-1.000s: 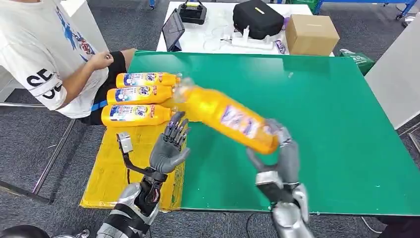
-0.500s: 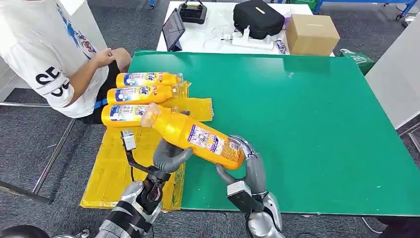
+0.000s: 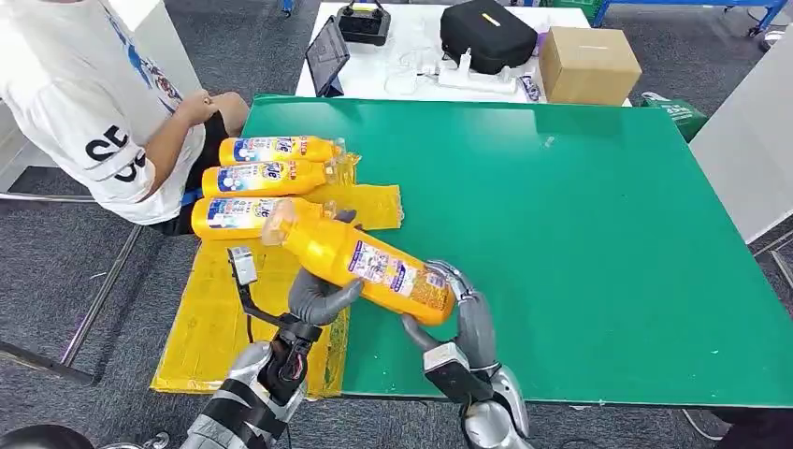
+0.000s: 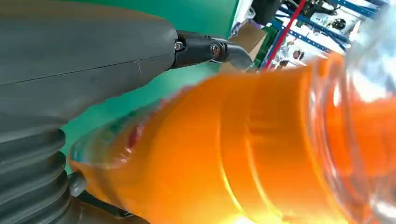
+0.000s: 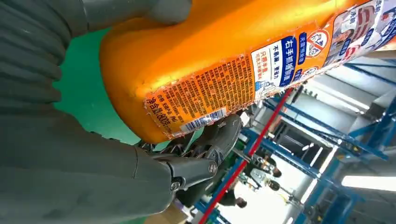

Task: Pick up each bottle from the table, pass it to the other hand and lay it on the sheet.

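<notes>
Since a second ago I have brought the held bottle down and across from mid-air over the green worktop to the worktop's near left edge, where it now lies tilted between both hands, cap end toward the yellow sheet.

Nearest me, the right robot hand grips the bottle's base end, fingers wrapped around it; the right wrist view shows the labelled base held between thumb and fingers. The left robot hand sits under the bottle's neck end, its thumb against the orange body, and the left wrist view shows the bottle lying right against the palm; whether those fingers have closed fully around it I cannot tell.

I count four bottles in all: the one in my hands and three more lying on their sides in a row, parallel, at the far end of the sheet. The closest of the three sits just behind the held bottle's cap, then the middle one, then the farthest.

Beside that row sits a person in a white shirt. Beyond the green worktop, a white table carries one cardboard box, one black bag and one tablet.
</notes>
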`<state>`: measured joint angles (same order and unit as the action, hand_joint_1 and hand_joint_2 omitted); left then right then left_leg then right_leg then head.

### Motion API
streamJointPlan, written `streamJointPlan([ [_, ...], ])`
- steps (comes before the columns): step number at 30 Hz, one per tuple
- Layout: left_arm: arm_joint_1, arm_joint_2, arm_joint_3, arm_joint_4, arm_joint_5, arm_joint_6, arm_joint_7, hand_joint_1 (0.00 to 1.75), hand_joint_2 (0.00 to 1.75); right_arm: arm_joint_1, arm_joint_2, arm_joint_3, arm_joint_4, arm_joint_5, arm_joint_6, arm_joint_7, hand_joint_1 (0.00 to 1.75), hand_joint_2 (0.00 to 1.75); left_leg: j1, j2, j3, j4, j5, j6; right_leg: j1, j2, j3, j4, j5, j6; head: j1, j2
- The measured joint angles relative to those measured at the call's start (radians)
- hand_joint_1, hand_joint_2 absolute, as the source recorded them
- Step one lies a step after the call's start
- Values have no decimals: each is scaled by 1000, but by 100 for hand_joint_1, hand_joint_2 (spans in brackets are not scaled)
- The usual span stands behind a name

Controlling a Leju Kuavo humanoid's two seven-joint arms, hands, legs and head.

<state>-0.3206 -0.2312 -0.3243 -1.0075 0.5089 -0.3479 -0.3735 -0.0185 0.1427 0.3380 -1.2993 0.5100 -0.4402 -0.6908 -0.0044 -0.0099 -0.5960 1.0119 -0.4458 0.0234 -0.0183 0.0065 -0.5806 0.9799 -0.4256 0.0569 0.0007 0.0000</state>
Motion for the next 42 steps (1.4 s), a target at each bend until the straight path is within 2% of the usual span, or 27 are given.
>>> streamJointPlan([
  [10, 17, 0, -16, -8, -37, 28, -11, 0, 175, -33, 20, 4, 82, -29, 40, 11, 175, 175, 0, 0, 0, 0, 0, 0, 0, 0, 0, 0, 0, 0, 0, 0],
  [17, 5, 0, -22, 8, -59, 43, -23, 0, 175, -115, 74, 56, 244, -9, 20, 25, 175, 175, 0, 0, 1, 0, 0, 0, 0, 0, 0, 0, 0, 0, 0, 0],
  [18, 5, -1, -23, 11, -58, 41, -22, 17, 175, -124, 79, 66, 268, -9, 19, 24, 175, 175, 0, 0, 1, 0, 0, 0, 0, 0, 0, 0, 0, 0, 0, 0],
  [19, 6, 0, -22, 14, -55, 37, -19, 63, 175, -131, 84, 76, 290, -12, 10, 21, 175, 175, 0, 1, 1, 0, 0, 0, 0, 0, 0, 0, 0, 0, 0, 0],
  [20, 6, 3, -21, 18, -47, 30, -18, 161, 175, -139, 85, 82, 307, -16, 6, 19, 175, 175, 0, 1, 1, 0, 0, 0, 0, 0, 0, 0, 0, 0, -1, 0],
  [21, 6, 6, -21, 23, -44, 20, -17, 175, 175, -146, 87, 87, 323, -20, 3, 14, 175, 175, 0, 1, 0, 0, 0, 0, 0, 0, 0, 0, 0, 0, 0, 0],
  [39, 8, 21, -10, 53, -31, 16, -21, 175, 175, -198, 105, 120, 435, -32, -10, 19, 175, 175, 0, 1, 0, 0, 0, 0, 0, 0, -1, 0, 0, 0, 0, 0],
  [40, 8, 21, -9, 53, -29, 16, -21, 175, 175, -199, 105, 121, 438, -32, -10, 18, 5, 175, 0, 1, 0, 0, 0, 0, 0, 0, -1, 0, 0, 0, 0, 0],
  [41, 8, 22, -8, 53, -29, 16, -21, 175, 175, -200, 105, 121, 440, -32, -10, 18, 0, 0, 0, 1, 0, 0, 0, 0, 0, 0, -1, 0, 0, 0, 0, 0],
  [42, 8, 22, -7, 53, -28, 17, -21, 175, 175, -201, 105, 121, 441, -32, -10, 18, 0, 0, 0, 1, 0, 0, 0, 0, 0, 0, -1, 0, 0, 0, 0, 0],
])
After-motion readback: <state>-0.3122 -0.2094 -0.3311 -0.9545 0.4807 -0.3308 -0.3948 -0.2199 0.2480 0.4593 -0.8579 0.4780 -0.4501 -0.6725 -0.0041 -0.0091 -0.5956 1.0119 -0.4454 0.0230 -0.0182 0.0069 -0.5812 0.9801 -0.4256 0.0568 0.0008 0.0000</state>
